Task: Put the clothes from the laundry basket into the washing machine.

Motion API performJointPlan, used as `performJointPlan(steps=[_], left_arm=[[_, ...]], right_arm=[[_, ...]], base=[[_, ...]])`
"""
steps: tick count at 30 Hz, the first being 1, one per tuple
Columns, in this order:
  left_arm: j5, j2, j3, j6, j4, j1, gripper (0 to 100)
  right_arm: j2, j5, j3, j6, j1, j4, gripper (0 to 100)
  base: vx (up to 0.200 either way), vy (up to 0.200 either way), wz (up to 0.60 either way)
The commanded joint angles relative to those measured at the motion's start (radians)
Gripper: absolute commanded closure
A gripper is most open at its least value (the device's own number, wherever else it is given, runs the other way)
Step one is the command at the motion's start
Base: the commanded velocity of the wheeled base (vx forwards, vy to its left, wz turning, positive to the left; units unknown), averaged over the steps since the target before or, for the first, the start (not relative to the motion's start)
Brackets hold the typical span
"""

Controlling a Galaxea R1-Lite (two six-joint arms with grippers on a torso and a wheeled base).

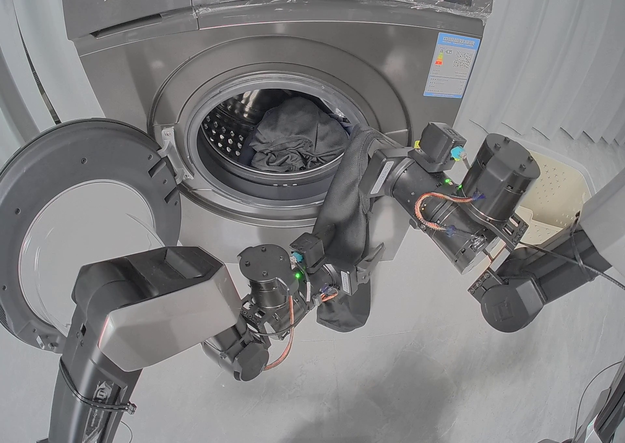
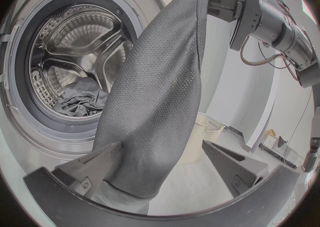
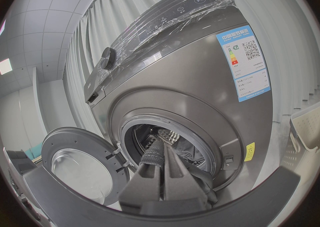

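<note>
A dark grey garment (image 1: 345,216) hangs from my right gripper (image 1: 370,141), which is shut on its top edge at the right rim of the washing machine's (image 1: 260,53) drum opening. In the right wrist view the fingers (image 3: 173,174) pinch the dark fabric (image 3: 151,152) in front of the opening. The cloth drapes down past the machine's front toward the floor. My left gripper (image 2: 160,157) sits low beside the hanging garment (image 2: 156,97), open, with the cloth between its spread fingers (image 2: 90,167). More dark clothes (image 1: 296,135) lie inside the drum. The cream laundry basket (image 1: 553,203) stands right of the machine.
The round machine door (image 1: 78,216) is swung fully open to the left, close to my left arm. White curtains (image 1: 560,40) hang behind and to the right. Pale floor (image 1: 403,385) stretches in front of the machine.
</note>
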Motion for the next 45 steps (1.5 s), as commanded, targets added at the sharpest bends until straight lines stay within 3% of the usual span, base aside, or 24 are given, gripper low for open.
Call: performJointPlan(steps=[1,16,19,26,30,36,38,42,45], left_arm=[[0.0,-0.016,0.014,0.001,-0.002,0.004,100],[0.0,-0.068,0.043,-0.002,-0.004,0.004,100],[-0.003,-0.133,0.116,-0.002,-0.005,0.002,100],[-0.042,-0.437,0.512,0.009,-0.005,0.002,100],[-0.063,-0.556,0.664,0.004,-0.005,0.004,100],[-0.095,-0.67,0.741,0.003,-0.004,0.063,100],[-0.105,-0.714,0.744,-0.005,-0.004,0.108,100],[-0.112,-0.754,0.735,-0.032,-0.005,0.189,100],[-0.134,-0.797,0.741,-0.088,-0.004,0.208,100]], right_arm=[[-0.004,0.0,0.001,-0.001,-0.001,-0.001,100],[-0.008,0.001,0.022,-0.001,-0.018,-0.001,100],[-0.007,0.001,0.027,-0.001,-0.036,-0.006,100],[-0.056,0.006,0.068,0.001,-0.067,-0.01,100],[-0.108,0.012,0.116,0.001,-0.075,-0.01,100],[-0.191,0.026,0.237,-0.001,-0.072,-0.012,100],[-0.243,0.047,0.309,-0.001,-0.065,-0.013,100],[-0.266,0.069,0.357,-0.01,-0.064,-0.013,100],[-0.265,0.073,0.363,-0.008,-0.061,-0.015,100]], base=[[0.0,0.0,0.0],[0.0,0.0,0.0],[0.0,0.0,0.0],[0.0,0.0,0.0],[0.0,0.0,0.0],[0.0,0.0,0.0],[0.0,0.0,0.0],[0.0,0.0,0.0],[0.0,0.0,0.0]])
